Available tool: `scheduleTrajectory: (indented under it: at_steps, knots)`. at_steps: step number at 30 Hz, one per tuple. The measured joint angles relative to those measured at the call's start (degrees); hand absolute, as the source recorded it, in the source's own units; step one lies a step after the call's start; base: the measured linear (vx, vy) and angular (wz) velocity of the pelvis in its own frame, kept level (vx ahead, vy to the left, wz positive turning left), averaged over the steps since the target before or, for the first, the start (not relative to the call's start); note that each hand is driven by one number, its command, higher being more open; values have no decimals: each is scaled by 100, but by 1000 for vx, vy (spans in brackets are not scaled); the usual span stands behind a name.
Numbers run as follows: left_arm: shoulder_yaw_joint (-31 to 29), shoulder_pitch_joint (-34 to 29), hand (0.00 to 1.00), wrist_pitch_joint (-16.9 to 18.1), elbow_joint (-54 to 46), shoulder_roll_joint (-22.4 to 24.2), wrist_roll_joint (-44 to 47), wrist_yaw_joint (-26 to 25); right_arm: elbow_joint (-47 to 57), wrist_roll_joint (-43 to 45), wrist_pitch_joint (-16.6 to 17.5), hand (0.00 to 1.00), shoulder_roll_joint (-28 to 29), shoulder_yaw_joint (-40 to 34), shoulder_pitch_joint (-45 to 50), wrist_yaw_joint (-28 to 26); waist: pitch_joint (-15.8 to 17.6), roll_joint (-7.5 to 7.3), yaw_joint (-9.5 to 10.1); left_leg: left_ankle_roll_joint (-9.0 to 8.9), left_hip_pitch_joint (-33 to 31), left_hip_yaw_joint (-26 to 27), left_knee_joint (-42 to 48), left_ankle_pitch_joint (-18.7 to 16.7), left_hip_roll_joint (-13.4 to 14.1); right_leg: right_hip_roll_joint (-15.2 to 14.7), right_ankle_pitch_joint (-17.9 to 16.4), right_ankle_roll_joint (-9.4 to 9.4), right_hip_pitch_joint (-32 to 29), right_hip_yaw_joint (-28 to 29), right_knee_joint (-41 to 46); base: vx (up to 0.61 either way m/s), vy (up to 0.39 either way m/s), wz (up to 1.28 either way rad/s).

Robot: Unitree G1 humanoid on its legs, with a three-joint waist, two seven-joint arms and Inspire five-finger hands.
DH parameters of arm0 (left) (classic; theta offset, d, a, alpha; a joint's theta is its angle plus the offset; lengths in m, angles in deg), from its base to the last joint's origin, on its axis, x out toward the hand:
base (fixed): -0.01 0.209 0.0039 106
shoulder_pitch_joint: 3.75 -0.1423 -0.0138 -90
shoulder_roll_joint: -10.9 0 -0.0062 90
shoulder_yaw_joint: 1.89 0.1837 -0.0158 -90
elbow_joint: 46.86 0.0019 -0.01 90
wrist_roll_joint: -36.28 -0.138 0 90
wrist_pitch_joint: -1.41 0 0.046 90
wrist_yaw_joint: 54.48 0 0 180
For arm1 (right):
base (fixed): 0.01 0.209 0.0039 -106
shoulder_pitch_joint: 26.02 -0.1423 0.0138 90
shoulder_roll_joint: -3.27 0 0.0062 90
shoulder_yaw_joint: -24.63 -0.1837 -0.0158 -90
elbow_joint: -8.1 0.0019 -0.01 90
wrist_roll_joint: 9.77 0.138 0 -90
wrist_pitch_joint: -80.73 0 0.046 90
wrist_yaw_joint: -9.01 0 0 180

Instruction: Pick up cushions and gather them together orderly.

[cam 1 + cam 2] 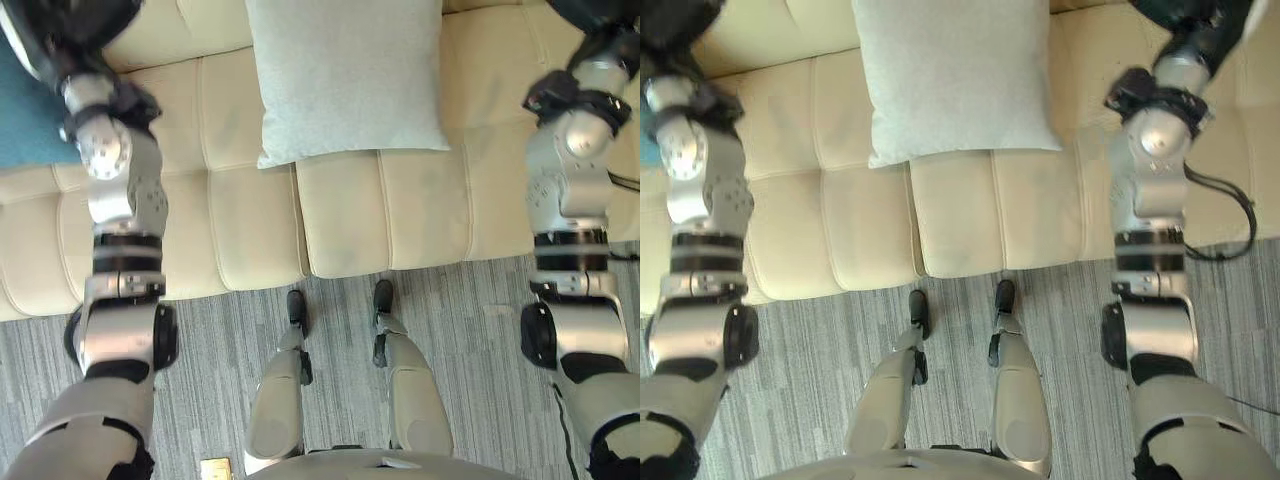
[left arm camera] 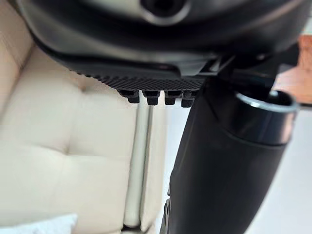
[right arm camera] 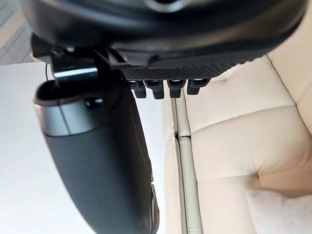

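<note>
A pale grey cushion (image 1: 345, 75) stands on the middle of the cream sofa (image 1: 430, 210), leaning back against the backrest. Part of a teal cushion (image 1: 25, 115) lies at the sofa's far left, partly hidden by my left arm. My left hand (image 1: 60, 30) hovers over the sofa beside the teal cushion, left of the grey one. My right hand (image 1: 600, 15) hovers over the seat to the right of the grey cushion. Both hands are open and hold nothing, as the straight fingers (image 2: 151, 97) and fingers (image 3: 161, 88) in the wrist views confirm. A corner of the grey cushion (image 2: 39, 226) shows past the left hand.
The sofa's front edge runs across the view just ahead of me, with grey striped carpet (image 1: 470, 330) below it. A small yellowish object (image 1: 215, 468) lies on the carpet near the lower left. Bare seat lies on both sides of the grey cushion.
</note>
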Motion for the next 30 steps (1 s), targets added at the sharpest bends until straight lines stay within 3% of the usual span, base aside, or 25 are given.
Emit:
scheduleTrajectory:
  at_steps: [5, 6, 8, 11, 13, 17, 23, 30]
  knots:
    - [-241, -2232, 100, 0, -429, 1001, -14, 361, 706, 30, 78, 100, 144, -305, 2318, -528, -12, 4, 27, 108, 263, -79, 5, -143, 17, -12, -261, 6, 347, -180, 111, 14, -18, 18]
    - [23, -3752, 100, -150, -396, 1903, -209, 784, 852, -88, 78, 100, 900, -296, 3787, -1104, -143, -13, 76, 127, 511, -98, 69, -277, 15, -1, -457, -4, 584, -233, 273, 69, -51, 14]
    - [433, -4641, 100, -353, -88, 2253, -597, 1202, 789, -254, 46, 100, 1565, -261, 4868, -1442, -403, -16, 161, 96, 695, -102, 94, -380, 51, 35, -588, -16, 762, -261, 337, 90, -51, 4]
    - [504, -4972, 100, -400, 609, 2441, -994, 1474, 235, -501, 81, 100, 1943, -147, 5381, -1642, -698, -29, 174, 69, 901, -96, 124, -443, 98, 51, -658, -14, 987, -290, 322, 64, -34, -3]
    - [615, -5201, 100, -482, 1357, 2476, -1607, 1769, -641, -1107, 17, 100, 2140, 65, 5703, -1839, -1083, -70, 169, 33, 1224, -94, 106, -547, 149, 103, -741, -6, 1337, -315, 227, 82, -18, -3]
    - [676, -5284, 100, -602, 2279, 2587, -2331, 2032, -2095, -1614, -152, 100, 2373, 245, 5854, -2117, -1499, -98, 165, 26, 1530, -105, 25, -605, 177, 143, -760, 39, 1711, -362, -6, 40, 3, 0]
    - [618, -5221, 100, -691, 3015, 2506, -2724, 1971, -3217, -1658, -324, 100, 2468, -58, 5815, -2144, -1758, -99, 146, 49, 1878, -130, -226, -588, 130, 146, -626, 105, 2139, -387, -395, 37, 31, 3]
    - [573, -5089, 100, -721, 3203, 2356, -2895, 1856, -3892, -1658, -372, 100, 2483, -260, 5352, -2119, -1724, -289, 106, 105, 2173, 181, -283, -655, 64, 162, -449, 176, 2324, -88, -587, 40, 46, -18]
